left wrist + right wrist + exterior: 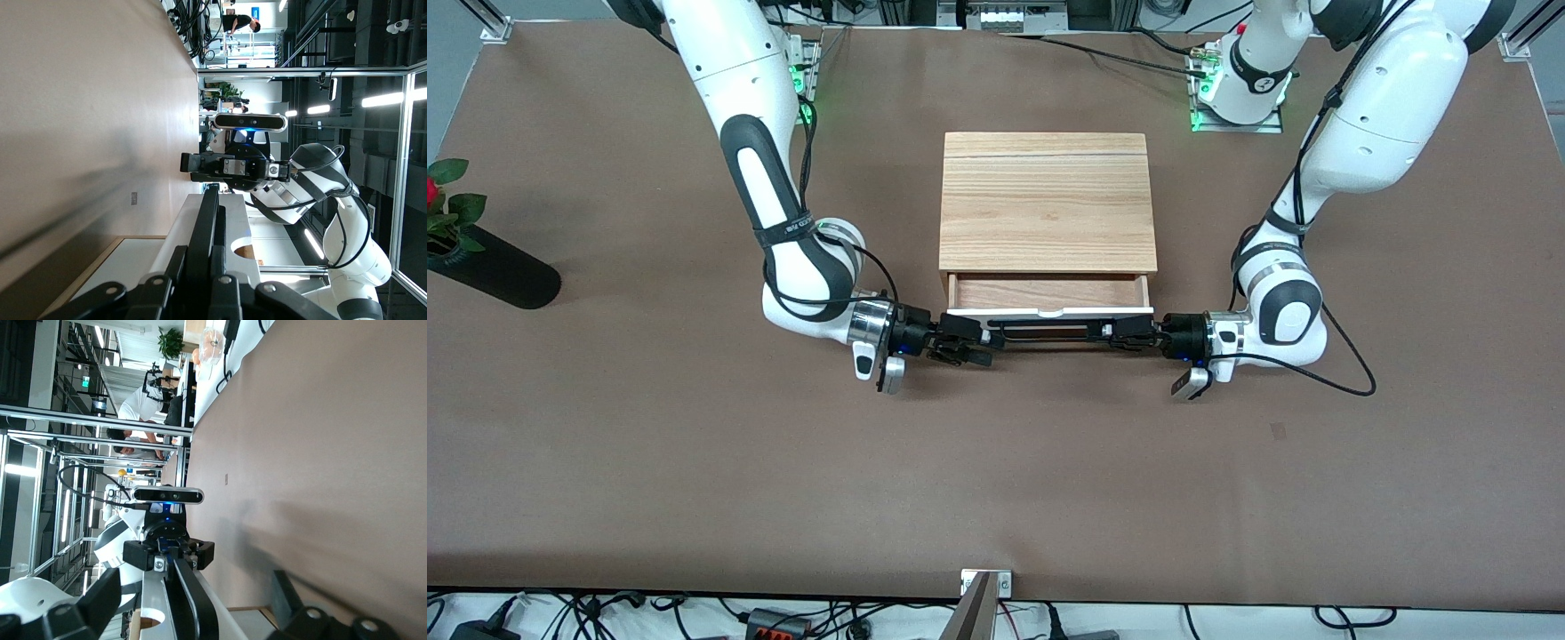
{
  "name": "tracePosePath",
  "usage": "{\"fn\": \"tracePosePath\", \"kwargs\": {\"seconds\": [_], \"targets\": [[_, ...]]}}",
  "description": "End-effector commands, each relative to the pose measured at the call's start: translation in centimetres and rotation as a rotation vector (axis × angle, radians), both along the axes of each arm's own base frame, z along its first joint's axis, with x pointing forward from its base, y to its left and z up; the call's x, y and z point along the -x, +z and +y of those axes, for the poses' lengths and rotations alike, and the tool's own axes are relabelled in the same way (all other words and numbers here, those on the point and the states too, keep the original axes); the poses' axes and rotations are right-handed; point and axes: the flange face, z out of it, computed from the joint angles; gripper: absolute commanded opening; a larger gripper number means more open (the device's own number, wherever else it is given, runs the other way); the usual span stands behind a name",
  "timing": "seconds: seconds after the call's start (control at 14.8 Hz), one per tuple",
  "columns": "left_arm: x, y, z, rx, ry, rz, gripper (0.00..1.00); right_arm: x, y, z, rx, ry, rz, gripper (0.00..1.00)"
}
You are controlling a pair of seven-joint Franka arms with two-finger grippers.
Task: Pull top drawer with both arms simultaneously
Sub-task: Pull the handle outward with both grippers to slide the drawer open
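The top drawer [1047, 292] stands partly pulled out of the wooden cabinet [1045, 200], with its reddish wood inside showing. Its white front panel [1014, 311] and long black bar handle [1049, 331] face the front camera. My left gripper [1116, 333] is shut on the handle's end toward the left arm; in the left wrist view [197, 261] its fingers [177, 261] press on both sides of the bar [203, 220]. My right gripper [967, 342] is at the handle's other end. In the right wrist view [193, 587] its fingers [279, 584] stand wide apart around the bar [190, 593].
A black vase [489, 267] with a red rose lies at the right arm's end of the table. A metal bracket [985, 582] sits at the table edge nearest the front camera. A black cable [1325, 378] loops in the air by the left wrist.
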Motion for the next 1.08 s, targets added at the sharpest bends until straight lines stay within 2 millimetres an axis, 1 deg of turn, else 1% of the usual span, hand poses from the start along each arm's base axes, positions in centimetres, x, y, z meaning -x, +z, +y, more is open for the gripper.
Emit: {"fn": "tracePosePath", "kwargs": {"seconds": [0.0,0.14,0.34,0.41,0.61,0.74,0.81,0.88,1.02], "targets": [[-1.9,1.8,0.3,0.008,0.016,0.010,0.01,-0.6,0.6,-1.0,0.011,-0.040,0.002,1.00],[-2.3,2.0,0.3,0.009,0.017,0.017,0.01,-0.9,0.6,-1.6,0.016,-0.051,0.002,1.00],[-3.1,1.5,0.3,0.012,0.020,0.010,0.01,-1.1,0.8,-1.8,0.010,-0.060,0.013,1.00],[-3.3,1.5,0.2,0.012,0.020,0.007,0.01,-1.1,0.9,-1.7,0.007,-0.062,0.033,0.98],[-4.1,2.1,0.2,0.016,0.022,0.006,0.01,-1.5,1.3,-1.7,0.000,-0.067,0.035,0.98],[-4.3,1.9,0.2,0.018,0.024,0.006,0.01,-1.9,1.3,-2.5,0.001,-0.078,0.034,0.99],[-4.6,2.1,0.2,0.018,0.024,0.000,0.01,-2.0,1.8,-2.5,-0.002,-0.079,0.027,0.99],[-4.5,1.9,0.2,0.019,0.025,0.002,0.15,-2.1,2.3,-2.9,0.003,-0.090,0.024,1.00],[-4.5,1.9,0.3,0.019,0.026,-0.009,1.00,-2.6,3.5,-3.8,0.050,-0.164,0.035,1.00]]}}
